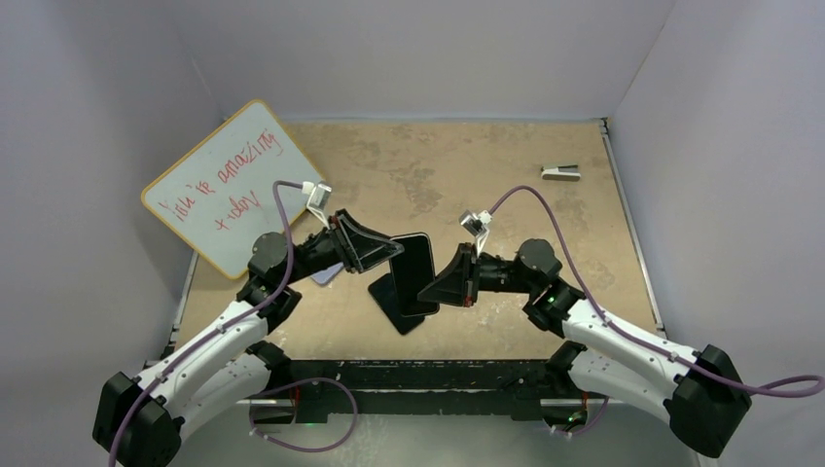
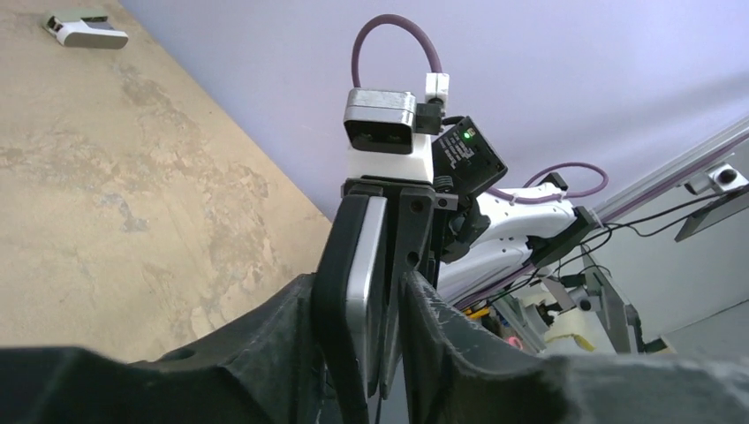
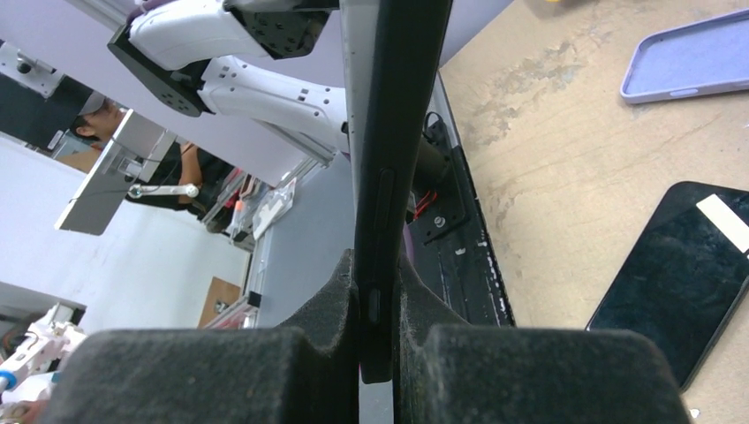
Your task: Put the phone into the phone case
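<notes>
The phone (image 1: 420, 268) is a black slab with a silvery side, held upright on edge above the table's middle. My left gripper (image 1: 392, 251) is closing on it from the left, and my right gripper (image 1: 445, 277) is shut on it from the right. In the left wrist view the phone (image 2: 353, 247) stands edge-on between my fingers (image 2: 360, 296). In the right wrist view it (image 3: 397, 132) is also pinched edge-on in my gripper (image 3: 378, 269). The lavender phone case (image 3: 689, 57) lies empty on the table, mostly hidden under the left arm in the top view (image 1: 327, 275).
A second black slab (image 1: 397, 309) with a pale end strip lies flat under the held phone; it also shows in the right wrist view (image 3: 680, 283). A whiteboard (image 1: 229, 185) leans at the back left. A small grey-white object (image 1: 561, 173) lies at the back right.
</notes>
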You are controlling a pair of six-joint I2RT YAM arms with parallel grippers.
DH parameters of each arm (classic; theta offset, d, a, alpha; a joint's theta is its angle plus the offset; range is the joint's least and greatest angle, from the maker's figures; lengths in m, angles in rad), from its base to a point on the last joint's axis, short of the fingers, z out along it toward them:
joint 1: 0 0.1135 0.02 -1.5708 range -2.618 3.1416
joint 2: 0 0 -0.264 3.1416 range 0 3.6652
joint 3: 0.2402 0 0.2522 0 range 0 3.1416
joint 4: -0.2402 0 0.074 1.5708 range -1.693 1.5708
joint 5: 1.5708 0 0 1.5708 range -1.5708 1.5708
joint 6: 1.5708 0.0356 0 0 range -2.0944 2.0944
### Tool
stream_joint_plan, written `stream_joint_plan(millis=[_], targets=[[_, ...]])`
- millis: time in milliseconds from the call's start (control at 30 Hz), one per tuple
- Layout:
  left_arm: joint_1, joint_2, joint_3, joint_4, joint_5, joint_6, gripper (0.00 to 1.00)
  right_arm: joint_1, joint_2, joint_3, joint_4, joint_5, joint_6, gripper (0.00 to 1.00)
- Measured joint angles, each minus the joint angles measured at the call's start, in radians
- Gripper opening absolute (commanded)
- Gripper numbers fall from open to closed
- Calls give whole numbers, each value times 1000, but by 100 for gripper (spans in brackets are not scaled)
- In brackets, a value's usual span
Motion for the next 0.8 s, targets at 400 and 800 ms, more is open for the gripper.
stream_joint_plan(millis=[400,800], targets=[[1,26,50,-130,5,77,0,-1,-31,-2,-84,28,-28,16],[1,52,63,-179,164,191,0,1,-43,48,-150,135,-33,45]])
